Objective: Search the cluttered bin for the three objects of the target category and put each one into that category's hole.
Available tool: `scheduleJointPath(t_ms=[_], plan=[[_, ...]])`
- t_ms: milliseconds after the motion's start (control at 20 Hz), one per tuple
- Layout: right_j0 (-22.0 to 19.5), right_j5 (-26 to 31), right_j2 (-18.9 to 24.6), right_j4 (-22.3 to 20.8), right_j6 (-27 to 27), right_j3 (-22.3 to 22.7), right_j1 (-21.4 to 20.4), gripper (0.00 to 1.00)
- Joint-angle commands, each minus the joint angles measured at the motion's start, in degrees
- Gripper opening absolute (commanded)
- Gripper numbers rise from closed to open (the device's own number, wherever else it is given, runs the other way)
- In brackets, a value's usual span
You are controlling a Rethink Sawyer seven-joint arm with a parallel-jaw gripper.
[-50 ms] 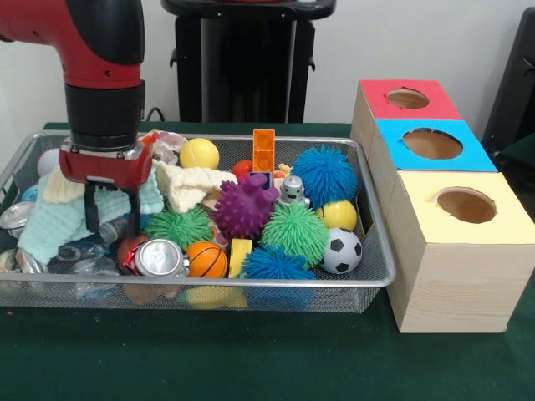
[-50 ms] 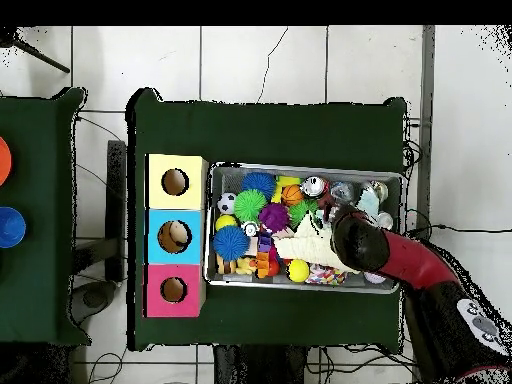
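Green cloth covers the worktop (image 1: 251,359), with a wire mesh bin (image 1: 209,288) and a row of three wooden boxes on it. Nearest in the front view, at the bin's front wall, lie a silver can (image 1: 160,257), a small basketball (image 1: 206,260), a blue spiky ball (image 1: 276,263) and a little football (image 1: 342,251). Just behind them sit two green spiky balls (image 1: 297,232), a purple knobbly ball (image 1: 244,208) and a pale blue knitted cloth (image 1: 58,221). The jaws of the gripper (image 1: 110,219) hang over that cloth with two dark fingers (image 1: 90,213) set apart, seemingly holding nothing, though clutter blurs the tips. Farther back stand a yellow ball (image 1: 200,154), an orange block (image 1: 264,150) and a larger blue spiky ball (image 1: 325,175). Beside the bin, the yellow-topped box (image 1: 456,242) is nearest, then the blue-topped box (image 1: 401,154), then the red-topped box (image 1: 380,100), each with a round hole.
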Motion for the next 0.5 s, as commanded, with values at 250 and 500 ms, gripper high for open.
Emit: scheduleJointPath(t_ms=[250,500], plan=[[-1.3,-5.3,8.3,-1.3,6.9,4.5,3.4,1.0],[-0.3,-2.9,6.8,-1.5,5.4,3.4,4.5,1.0]])
